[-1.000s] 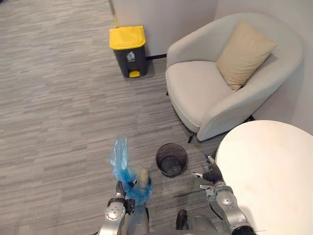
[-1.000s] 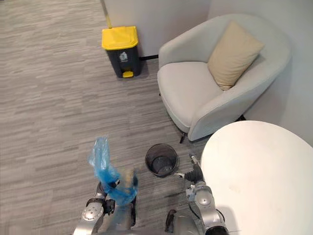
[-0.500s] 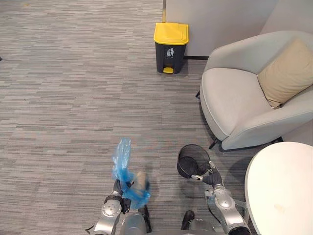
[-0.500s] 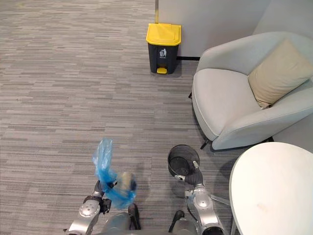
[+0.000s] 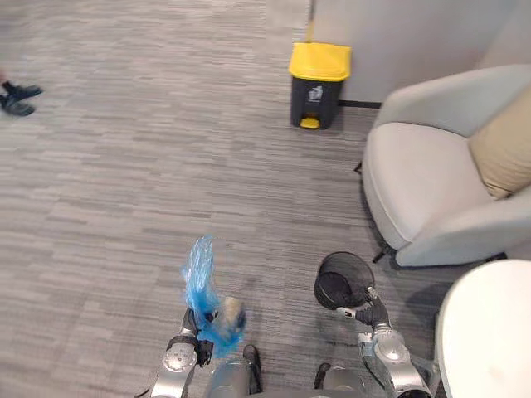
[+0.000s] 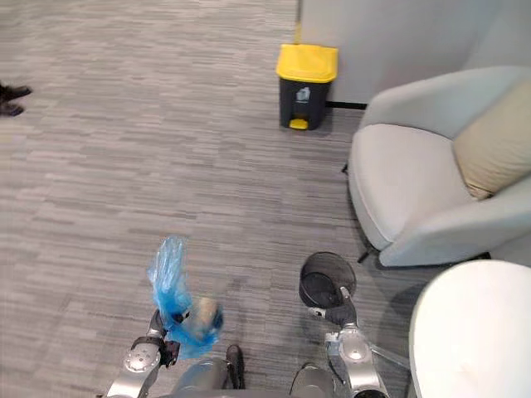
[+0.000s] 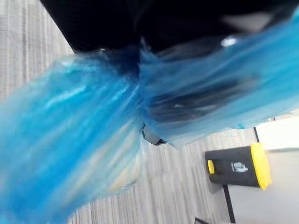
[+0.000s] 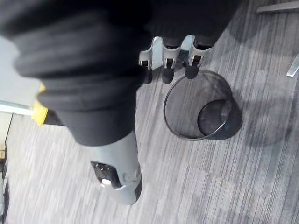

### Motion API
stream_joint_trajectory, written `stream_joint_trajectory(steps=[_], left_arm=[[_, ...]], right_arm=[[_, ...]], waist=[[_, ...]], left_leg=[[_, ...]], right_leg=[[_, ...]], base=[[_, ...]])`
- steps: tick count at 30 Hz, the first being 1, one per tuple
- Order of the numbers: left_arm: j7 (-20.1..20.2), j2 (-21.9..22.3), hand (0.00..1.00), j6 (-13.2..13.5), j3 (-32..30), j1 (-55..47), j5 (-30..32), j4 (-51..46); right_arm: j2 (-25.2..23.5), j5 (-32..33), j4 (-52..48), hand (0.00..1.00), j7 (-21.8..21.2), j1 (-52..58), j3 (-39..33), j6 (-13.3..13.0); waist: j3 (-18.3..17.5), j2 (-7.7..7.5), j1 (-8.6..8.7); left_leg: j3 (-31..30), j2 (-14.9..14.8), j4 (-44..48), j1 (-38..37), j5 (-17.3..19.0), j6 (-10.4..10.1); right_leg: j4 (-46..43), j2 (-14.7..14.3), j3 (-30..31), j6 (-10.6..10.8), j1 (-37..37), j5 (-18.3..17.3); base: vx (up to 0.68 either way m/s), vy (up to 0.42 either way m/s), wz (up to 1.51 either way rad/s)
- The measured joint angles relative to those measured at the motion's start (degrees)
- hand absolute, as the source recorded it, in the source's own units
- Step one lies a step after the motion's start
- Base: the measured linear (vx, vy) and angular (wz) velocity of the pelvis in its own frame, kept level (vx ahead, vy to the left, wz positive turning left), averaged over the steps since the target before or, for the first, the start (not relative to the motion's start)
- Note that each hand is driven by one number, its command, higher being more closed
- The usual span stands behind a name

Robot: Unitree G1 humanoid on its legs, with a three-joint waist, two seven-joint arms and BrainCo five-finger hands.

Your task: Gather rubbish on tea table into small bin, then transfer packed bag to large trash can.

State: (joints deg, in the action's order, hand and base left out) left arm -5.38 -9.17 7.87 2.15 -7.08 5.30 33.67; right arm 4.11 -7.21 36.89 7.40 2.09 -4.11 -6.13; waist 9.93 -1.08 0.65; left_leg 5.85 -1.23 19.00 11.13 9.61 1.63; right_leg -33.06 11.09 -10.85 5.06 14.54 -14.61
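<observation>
Your left hand (image 5: 199, 330) clenches the packed blue bag (image 5: 202, 286); your right hand (image 5: 375, 314), loosely spread, hangs by the small mesh bin (image 5: 342, 280); the white label (image 5: 314, 94) on the yellow-lidded trash can (image 5: 319, 62) is unreadable

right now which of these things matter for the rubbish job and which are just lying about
Job: blue bag, bunched in the left hand; yellow-lidded trash can by the wall; small mesh bin on the floor; white tea table.
Just there: grey armchair; tan cushion on it; a person's shoes, far left.
</observation>
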Motion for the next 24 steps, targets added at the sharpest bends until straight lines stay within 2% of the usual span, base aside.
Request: stream_joint_trajectory(steps=[3, 4, 5, 8, 9, 10, 11, 12, 13, 14, 16, 17, 19, 20, 21, 22, 23, 24], left_arm=[[0.00, 0.05, 1.00, 0.09, 0.09, 1.48, 0.01, 0.04], [-0.07, -0.17, 1.00, 0.22, 0.07, 1.92, 0.03, 0.16], [-0.05, 0.67, 1.00, 0.23, 0.18, 2.26, 0.11, 0.57], [0.01, 1.35, 1.00, 0.30, 0.11, 1.97, 0.14, 0.38], [0.00, 1.60, 1.00, 0.30, -0.08, 2.00, 0.14, 0.18], [0.01, 2.37, 1.00, 0.29, -0.52, 1.82, 0.13, -0.39], [0.05, 2.96, 1.00, 0.28, -0.58, 1.22, 0.13, -1.69], [0.06, 3.23, 1.00, 0.30, -0.63, 0.67, 0.13, -2.80], [0.13, 3.62, 1.00, 0.33, -0.62, -0.27, 0.12, -4.66], [0.12, 3.90, 1.00, 0.34, -0.64, -0.32, 0.12, -5.06], [0.20, 4.57, 1.00, 0.36, -0.62, -0.14, 0.12, -6.36], [0.23, 4.58, 1.00, 0.37, -0.62, -0.02, 0.12, -6.39], [0.29, 4.69, 1.00, 0.34, -0.56, -0.18, 0.13, -6.33], [0.29, 5.52, 1.00, 0.35, -0.58, -0.47, 0.12, -6.07], [0.25, 5.81, 1.00, 0.31, -0.63, -0.38, 0.12, -5.63], [0.23, 5.42, 1.00, 0.19, -0.58, 0.31, 0.10, -3.95], [0.22, 4.39, 1.00, 0.19, -0.62, 0.44, 0.10, -3.56], [0.23, 4.36, 1.00, 0.19, -0.60, 0.52, 0.10, -3.47]], right_arm=[[0.00, 0.32, 0.02, 0.00, 0.02, 0.67, -0.01, -0.04], [0.06, 0.61, 0.04, 0.00, 0.03, 1.42, -0.09, -0.05], [0.67, 0.94, 0.10, 0.00, 0.04, 1.87, -0.61, 0.00], [0.65, 1.15, -0.19, 0.00, -0.08, 1.70, -0.66, -0.01], [0.53, 1.16, -0.32, 0.00, -0.11, 2.07, -0.60, -0.01], [0.20, 1.51, -1.05, 0.00, -0.19, 3.17, -0.58, 0.01], [-0.20, 2.27, -3.53, 0.00, -0.19, 4.65, -0.39, -0.02], [-0.42, 2.39, -4.83, 0.00, -0.19, 4.89, -0.27, -0.09], [-0.67, 2.67, -6.25, 0.00, -0.17, 5.24, 0.03, -0.27], [-0.71, 2.73, -6.52, 0.00, -0.16, 5.36, 0.01, -0.28], [-0.87, 3.24, -6.89, 0.00, -0.09, 4.63, -0.09, -0.28], [-0.88, 3.25, -6.88, 0.00, -0.05, 4.57, -0.21, -0.25], [-0.98, 3.26, -6.85, 0.00, 0.04, 5.52, -0.55, -0.17], [-0.11, 3.25, -6.84, 0.00, 0.07, 6.23, -0.65, -0.12], [0.06, 3.25, -6.20, 0.00, 0.10, 6.00, -0.81, 0.02], [-1.06, 3.26, -5.20, 0.00, 0.05, 5.62, -0.60, 0.39], [-1.95, 3.24, -4.65, 0.00, 0.03, 5.46, -0.28, 0.08], [-2.01, 3.23, -4.05, 0.00, 0.03, 4.90, -0.28, 0.06]], waist=[[0.31, 0.02, 0.23], [-0.33, -1.95, 0.54], [-0.60, -1.36, 1.32], [-0.71, 0.77, 1.61], [-0.64, 0.92, 1.55], [-0.54, 1.11, 1.33], [-0.37, 1.47, 1.32], [-0.35, 1.47, 1.07], [-0.48, 1.60, 0.09], [-0.54, 1.63, -0.14], [-0.62, 1.68, -1.38], [-0.62, 1.68, -1.57], [-0.62, 1.83, -1.44], [-1.11, 3.51, -1.51], [-0.83, 3.68, -1.64], [-1.08, 1.39, -1.56], [-1.58, -0.03, -1.63], [-1.75, -0.33, -1.61]], left_leg=[[-2.12, -0.18, -0.48, -2.61, 1.30, -1.06], [-4.15, 1.20, 0.01, -4.18, 2.80, -2.75], [-5.75, 0.84, 0.02, -5.20, 3.77, -3.52], [-5.32, -1.87, 0.37, -6.04, 4.38, -4.95], [-4.91, -2.56, 2.01, -6.05, 4.43, -5.70], [-3.53, -4.24, 8.81, -5.33, 4.57, -6.74], [-1.59, -6.55, 19.64, -2.65, 3.00, -9.06], [-0.19, -8.07, 25.10, -0.95, 1.83, -10.22], [2.81, -10.91, 32.58, 1.92, 2.99, -8.81], [3.78, -12.00, 34.30, 3.16, 3.63, -7.72], [5.94, -13.82, 31.73, 7.73, 5.31, -4.95], [6.02, -13.72, 29.41, 8.38, 5.40, -4.80], [5.70, -12.58, 16.57, 9.08, 4.70, -5.02], [4.01, -12.35, 4.92, 7.39, -0.64, -5.05], [3.47, -12.14, 4.32, 6.70, -5.39, -6.48], [5.04, -10.17, 3.01, 5.38, -5.39, -5.94], [5.52, -8.39, 3.05, 5.50, -4.85, -5.53], [6.06, -8.30, 3.78, 5.80, -4.36, -5.03]], right_leg=[[5.53, -3.62, 0.98, -0.30, 3.32, 0.58], [9.30, -5.19, 3.62, -3.82, 3.27, 6.00], [8.23, -5.37, 2.50, -4.76, 2.39, 6.35], [8.97, -7.34, -0.20, -6.11, 0.23, 4.37], [9.87, -7.91, -0.41, -6.38, -1.11, 4.20], [11.81, -8.98, -1.06, -6.75, -4.82, 3.95], [13.64, -10.05, -1.52, -7.25, -8.97, 3.65], [14.34, -10.43, -1.25, -7.75, -10.75, 3.35], [15.38, -11.08, 0.25, -8.71, -13.14, 2.74], [15.73, -11.19, 0.91, -8.75, -13.80, 2.72], [17.50, -10.36, 3.08, -8.54, -14.90, 2.61], [17.71, -9.94, 3.41, -8.07, -15.07, 2.34], [17.58, -8.52, 4.04, -5.08, -15.95, 0.54], [16.54, -8.90, 4.59, -3.14, -16.04, -1.10], [16.10, -8.84, 5.31, -2.29, -16.20, -1.87], [17.00, -7.19, 6.71, -1.54, -16.17, -2.01], [18.95, -5.70, 7.88, -0.92, -16.40, -1.85], [19.56, -5.31, 8.10, -0.49, -16.54, -1.53]], base=[[0.27, -0.084, 0.61], [0.45, -0.203, 0.84], [0.51, -0.217, 0.70], [0.42, -0.198, 0.26], [0.34, -0.163, 0.15], [0.34, -0.130, 0.11], [0.32, -0.105, 0.02], [0.28, -0.046, -0.26], [0.19, -0.005, -0.47], [0.26, 0.042, -0.66], [0.23, 0.111, -0.55], [0.19, 0.175, -0.33], [0.19, 0.209, -0.12], [0.24, 0.307, -0.13], [0.27, 0.341, -0.17], [0.27, 0.305, -0.15], [0.21, 0.190, -0.11], [0.20, 0.177, -0.26]])
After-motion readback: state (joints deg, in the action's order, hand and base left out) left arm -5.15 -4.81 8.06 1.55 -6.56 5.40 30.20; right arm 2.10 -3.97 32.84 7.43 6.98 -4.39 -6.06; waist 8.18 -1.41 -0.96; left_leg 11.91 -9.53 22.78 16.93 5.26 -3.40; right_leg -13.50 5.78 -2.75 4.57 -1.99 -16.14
